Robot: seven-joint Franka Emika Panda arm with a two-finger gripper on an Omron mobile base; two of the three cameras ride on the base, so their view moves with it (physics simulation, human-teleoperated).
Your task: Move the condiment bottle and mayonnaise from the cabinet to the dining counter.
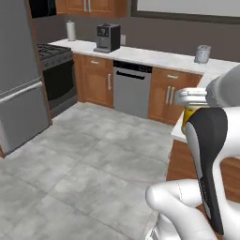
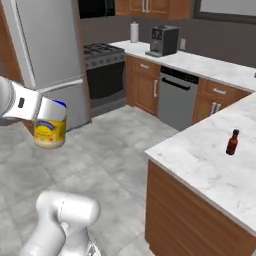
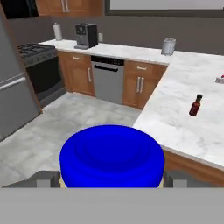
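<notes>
My gripper (image 2: pixel 48 119) is shut on the mayonnaise (image 2: pixel 50 132), a squat pale yellow jar with a yellow label, held in the air above the floor, left of the dining counter (image 2: pixel 200 165). In the hand view its blue lid (image 3: pixel 112 156) sits between my two fingertips (image 3: pixel 45 178). From the left base view, a sliver of the jar (image 1: pixel 188 114) shows behind my forearm. The condiment bottle (image 2: pixel 232 142), dark red-brown with a black cap, stands upright on the white marble dining counter (image 3: pixel 183 131), and the bottle (image 3: pixel 195 105) is well clear of my hand. Panelled cabinet (image 3: pixel 61 5) doors line the top edge.
A grey fridge (image 2: pixel 50 45) and a black stove (image 2: pixel 102 70) stand at the left. Along the back worktop are a coffee machine (image 2: pixel 163 41), a paper towel roll (image 2: pixel 134 32) and a silver canister, with a dishwasher (image 2: pixel 176 97) below. Grey tiled floor (image 2: pixel 110 150) lies in front.
</notes>
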